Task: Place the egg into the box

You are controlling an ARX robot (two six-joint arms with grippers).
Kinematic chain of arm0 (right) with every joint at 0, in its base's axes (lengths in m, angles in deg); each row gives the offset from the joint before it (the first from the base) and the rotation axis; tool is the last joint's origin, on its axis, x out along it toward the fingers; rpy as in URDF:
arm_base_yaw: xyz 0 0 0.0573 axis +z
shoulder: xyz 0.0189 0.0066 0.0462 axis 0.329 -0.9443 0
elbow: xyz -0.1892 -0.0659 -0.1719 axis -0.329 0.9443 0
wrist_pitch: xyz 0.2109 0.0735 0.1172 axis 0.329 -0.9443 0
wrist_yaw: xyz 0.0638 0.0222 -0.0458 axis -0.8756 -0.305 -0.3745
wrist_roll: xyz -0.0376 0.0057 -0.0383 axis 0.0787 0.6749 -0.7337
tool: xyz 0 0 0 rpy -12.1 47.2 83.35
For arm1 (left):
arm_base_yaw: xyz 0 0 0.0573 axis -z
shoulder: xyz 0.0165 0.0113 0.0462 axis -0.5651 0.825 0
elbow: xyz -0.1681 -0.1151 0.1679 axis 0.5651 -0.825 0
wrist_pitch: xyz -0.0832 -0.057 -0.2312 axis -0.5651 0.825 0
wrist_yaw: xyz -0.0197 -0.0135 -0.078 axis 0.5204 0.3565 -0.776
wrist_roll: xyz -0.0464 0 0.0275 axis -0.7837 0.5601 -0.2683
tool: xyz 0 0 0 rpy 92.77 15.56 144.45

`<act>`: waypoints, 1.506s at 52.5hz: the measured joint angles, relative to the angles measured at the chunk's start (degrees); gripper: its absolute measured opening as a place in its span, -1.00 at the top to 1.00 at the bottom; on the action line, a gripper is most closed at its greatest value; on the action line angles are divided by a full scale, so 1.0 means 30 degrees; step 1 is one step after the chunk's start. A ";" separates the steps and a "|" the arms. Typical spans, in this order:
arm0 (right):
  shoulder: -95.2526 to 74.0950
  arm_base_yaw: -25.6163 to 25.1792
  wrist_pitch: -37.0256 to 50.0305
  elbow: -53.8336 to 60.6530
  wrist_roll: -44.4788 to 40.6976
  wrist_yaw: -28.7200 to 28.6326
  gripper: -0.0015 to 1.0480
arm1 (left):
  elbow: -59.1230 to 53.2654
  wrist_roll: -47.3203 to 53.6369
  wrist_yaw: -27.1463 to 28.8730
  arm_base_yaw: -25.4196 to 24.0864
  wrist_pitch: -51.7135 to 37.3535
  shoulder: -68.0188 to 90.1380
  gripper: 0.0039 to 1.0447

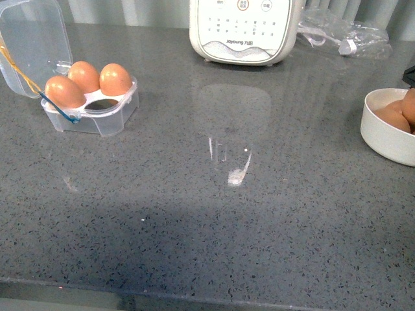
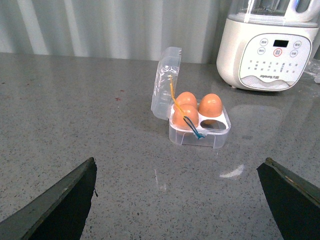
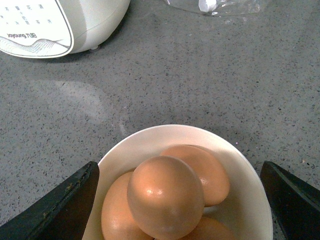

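The box, one cup free, faces the spread left pincer. Well right of the box, the egg tops the white bowl, directly beneath the spread right pincer, its long axis crossing the jaws' line.

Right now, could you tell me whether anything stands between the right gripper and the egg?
Nothing visible does: the open right gripper faces the top egg in the white bowl, with no object between them.
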 joint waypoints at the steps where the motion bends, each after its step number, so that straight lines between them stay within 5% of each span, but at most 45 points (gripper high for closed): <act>1: -0.0044 0.0044 0.0007 0.0000 -0.0036 0.0007 -0.86 | 0.0000 -0.0007 0.0000 0.0000 0.0000 0.0000 -0.87; 10: -0.0372 0.0277 0.0168 0.0073 -0.0131 0.0146 -0.84 | 0.0000 -0.0007 0.0000 0.0000 0.0000 0.0000 -0.87; 27: -0.0656 0.0372 0.0525 0.0306 -0.0474 0.0226 0.20 | 0.0000 -0.0007 0.0000 0.0000 0.0000 0.0000 -0.87; 46: 0.1413 0.1523 -0.0219 0.0277 -0.0627 0.0947 0.21 | 0.0000 -0.0007 0.0000 0.0000 0.0000 0.0000 -0.87; 60: 0.0670 0.3162 0.0765 -0.3373 0.0605 0.0852 0.21 | 0.0000 -0.0007 0.0000 0.0000 0.0000 0.0000 -0.87; 79: -0.3759 0.8255 0.0087 -0.7788 -0.0131 -0.6120 0.21 | 0.0000 -0.0007 0.0000 0.0000 0.0000 0.0000 -0.87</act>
